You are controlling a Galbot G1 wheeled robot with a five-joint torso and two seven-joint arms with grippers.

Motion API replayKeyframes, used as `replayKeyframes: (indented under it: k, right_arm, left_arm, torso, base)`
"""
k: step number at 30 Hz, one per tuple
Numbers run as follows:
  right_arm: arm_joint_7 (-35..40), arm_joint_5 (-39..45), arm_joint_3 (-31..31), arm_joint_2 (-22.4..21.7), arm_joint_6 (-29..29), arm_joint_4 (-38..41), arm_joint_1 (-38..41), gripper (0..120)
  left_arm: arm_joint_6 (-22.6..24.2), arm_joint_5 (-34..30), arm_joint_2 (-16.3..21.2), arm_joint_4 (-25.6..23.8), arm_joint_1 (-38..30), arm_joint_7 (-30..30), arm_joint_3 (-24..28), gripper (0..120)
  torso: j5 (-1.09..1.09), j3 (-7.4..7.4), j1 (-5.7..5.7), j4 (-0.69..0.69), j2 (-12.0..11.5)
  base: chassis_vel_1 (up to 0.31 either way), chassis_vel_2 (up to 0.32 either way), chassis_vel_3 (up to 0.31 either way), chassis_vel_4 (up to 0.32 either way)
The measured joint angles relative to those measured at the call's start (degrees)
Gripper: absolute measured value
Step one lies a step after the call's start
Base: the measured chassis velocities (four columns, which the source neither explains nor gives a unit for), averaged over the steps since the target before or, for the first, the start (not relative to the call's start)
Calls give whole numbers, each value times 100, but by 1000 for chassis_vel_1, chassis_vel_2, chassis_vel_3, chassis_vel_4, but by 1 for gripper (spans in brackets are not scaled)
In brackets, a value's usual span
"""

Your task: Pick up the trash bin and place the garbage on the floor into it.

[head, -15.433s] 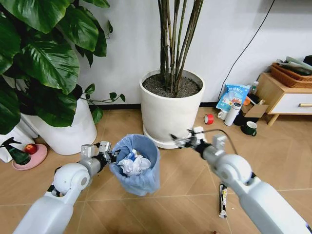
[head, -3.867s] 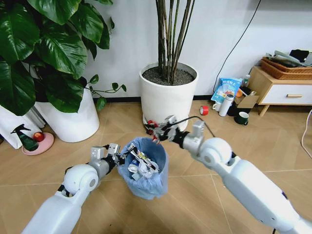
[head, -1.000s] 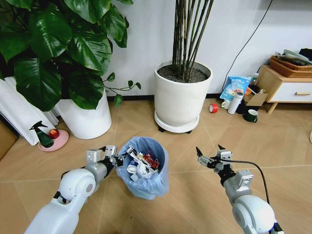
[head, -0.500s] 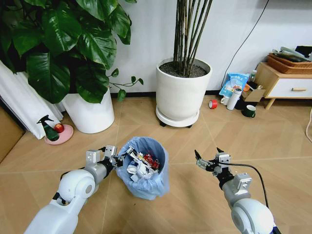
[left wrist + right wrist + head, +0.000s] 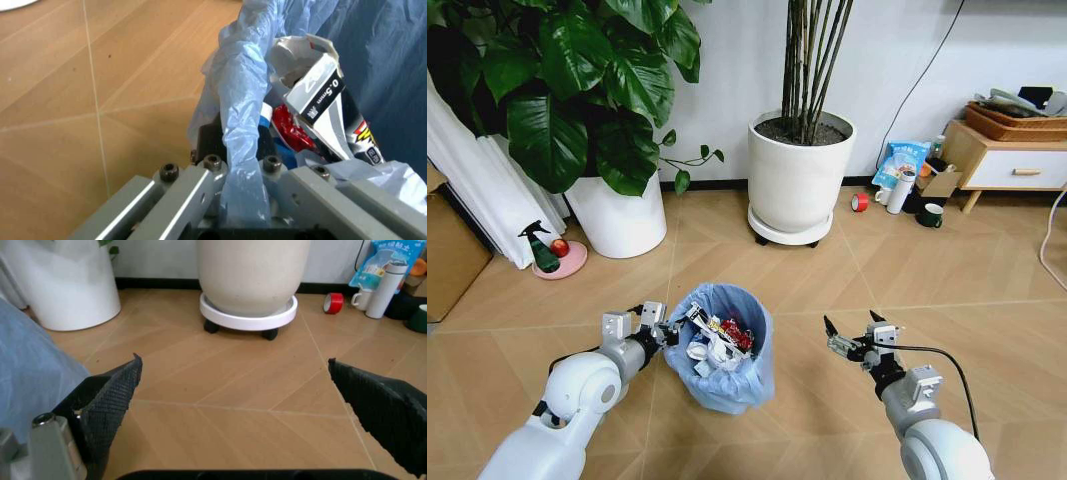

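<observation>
Herringbone floor (image 5: pixel 987 330) around you looks free of litter, and the trash bin (image 5: pixel 723 350) hangs at the left gripper (image 5: pixel 659 331), which pinches only its rim and blue liner. Your right gripper (image 5: pixel 848 338) hovers spread and empty just beside the bin. If you swing or tilt hard, the thin liner could slip and the heaped garbage (image 5: pixel 715 340) could spill out.

The floor (image 5: pixel 947 280) — light herringbone planks — carries two white plant pots (image 5: pixel 799 165), a pink dish (image 5: pixel 562 262) with a green spray bottle, a red tape roll (image 5: pixel 859 202) and a dark mug (image 5: pixel 929 215).
</observation>
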Motion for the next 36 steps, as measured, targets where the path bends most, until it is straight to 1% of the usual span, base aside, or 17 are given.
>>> replayKeyframes:
  k: [6,8,10,14,16,19,20,22,23,25,26,27,30,36]
  right_arm:
    - [-1,-38,22,32,10,68,-95,100]
    - [-1,-49,37,37,17,83,-127,100]
    - [-3,-81,78,50,35,112,-200,100]
    - [-15,-135,130,82,84,143,-304,100]
    - [-19,-146,143,91,107,148,-332,100]
    - [-22,-151,142,94,112,147,-339,100]
    - [-23,-152,136,96,114,148,-336,100]
    - [-24,-152,129,99,114,148,-330,100]
    - [-25,-152,117,104,115,146,-319,100]
    - [-25,-152,107,110,115,138,-309,100]
    - [-25,-152,107,110,115,138,-309,100]
    - [-25,-152,103,115,115,127,-311,100]
    - [-26,-153,106,118,115,122,-315,100]
    - [-25,-153,123,121,118,69,-299,100]
  left_arm:
    - [-11,49,-32,-39,64,2,-10,0]
    - [-13,61,-42,-48,71,3,-10,0]
    - [-18,84,-65,-58,88,4,-9,0]
    - [-24,126,-95,-84,129,6,-8,0]
    - [-31,145,-105,-109,174,7,-15,0]
    - [-33,159,-109,-134,224,8,-30,0]
    - [-35,169,-110,-147,254,9,-43,0]
    - [-35,176,-111,-155,279,10,-53,0]
    - [-38,181,-111,-169,298,13,-72,0]
    - [-39,183,-112,-171,309,17,-94,0]
    - [-39,183,-112,-171,309,17,-94,0]
    - [-41,183,-111,-171,309,18,-102,0]
    - [-42,183,-118,-171,304,18,-102,0]
    - [-46,196,-143,-145,288,21,-72,0]
  torso:
    - [-1,0,0,1,0]
    - [2,0,0,-1,0]
    - [-2,0,0,-1,0]
    - [1,0,0,0,0]
    - [-1,0,0,0,0]
    - [1,0,0,-1,0]
    - [-3,0,0,0,0]
    - [-2,0,0,1,0]
    - [4,0,0,0,0]
    - [-3,0,0,0,0]
    - [-3,0,0,0,0]
    - [2,1,0,0,0]
    - [-1,0,-1,0,0]
    - [-1,1,0,0,0]
  base:
    - [201,-141,-192,140]
    - [223,-157,-229,190]
    - [233,-215,-241,201]
    - [264,-216,-267,206]
    - [269,-198,-279,199]
    - [263,-207,-267,204]
    - [270,-215,-251,195]
    - [250,-215,-251,196]
    - [250,-194,-255,196]
    - [267,-204,-278,207]
    - [262,-204,-278,198]
    - [246,-183,-243,193]
    - [244,-185,-235,193]
    - [251,-194,-268,199]
